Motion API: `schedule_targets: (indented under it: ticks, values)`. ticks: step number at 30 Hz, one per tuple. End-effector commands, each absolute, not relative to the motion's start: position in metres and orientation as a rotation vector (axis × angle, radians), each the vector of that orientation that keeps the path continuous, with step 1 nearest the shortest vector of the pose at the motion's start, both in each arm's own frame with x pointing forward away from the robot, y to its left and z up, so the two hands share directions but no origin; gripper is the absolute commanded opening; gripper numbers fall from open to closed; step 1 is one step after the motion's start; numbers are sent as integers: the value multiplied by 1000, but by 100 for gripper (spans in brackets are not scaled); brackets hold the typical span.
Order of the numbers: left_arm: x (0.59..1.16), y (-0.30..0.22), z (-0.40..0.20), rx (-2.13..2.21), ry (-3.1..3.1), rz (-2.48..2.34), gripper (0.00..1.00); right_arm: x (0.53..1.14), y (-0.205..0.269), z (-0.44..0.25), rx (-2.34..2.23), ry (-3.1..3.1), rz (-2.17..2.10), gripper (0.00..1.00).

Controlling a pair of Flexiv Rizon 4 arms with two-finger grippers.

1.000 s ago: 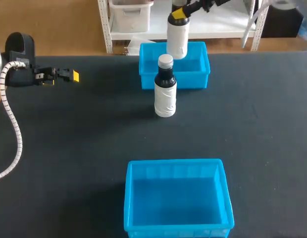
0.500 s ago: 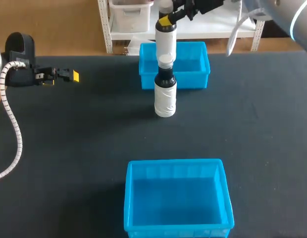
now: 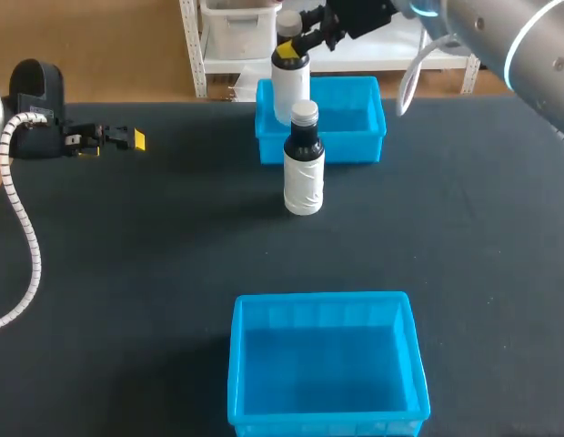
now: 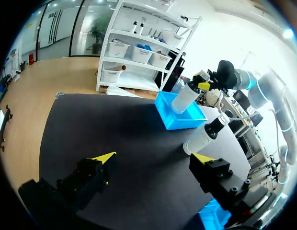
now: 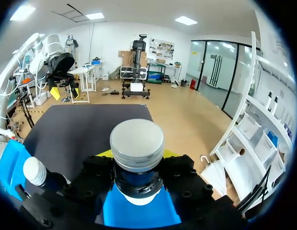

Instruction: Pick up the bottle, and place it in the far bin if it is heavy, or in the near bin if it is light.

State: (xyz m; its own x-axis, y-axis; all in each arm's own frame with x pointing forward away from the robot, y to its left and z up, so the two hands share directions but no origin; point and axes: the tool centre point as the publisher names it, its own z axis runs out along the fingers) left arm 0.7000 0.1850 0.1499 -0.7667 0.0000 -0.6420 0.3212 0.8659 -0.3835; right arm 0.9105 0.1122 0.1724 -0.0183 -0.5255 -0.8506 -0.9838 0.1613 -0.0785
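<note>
My right claw [image 3: 294, 47] is closed only as far as a bottle neck allows. Its yellow tips clamp the neck of a white bottle [image 3: 291, 86] from both sides and hold it in the air over the left end of the far bin [image 3: 364, 146], at the far edge of the bench [image 3: 127, 273]. A second bottle [image 3: 304, 182] stands upright just in front of that bin. The near bin [image 3: 327, 423] sits at the near edge. My left claw [image 3: 132, 139] gapes wide with nothing in it, near the far left corner.
</note>
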Motion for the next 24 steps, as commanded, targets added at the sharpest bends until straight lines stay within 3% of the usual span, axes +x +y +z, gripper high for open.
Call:
schedule_targets:
  ticks: [1,24]
  values:
    - [700,185,150,231,2375,-637,100,925,121,170,-1672,1594,1016,0]
    - [700,185,150,231,2375,-637,100,924,124,147,-1660,1628,1057,0]
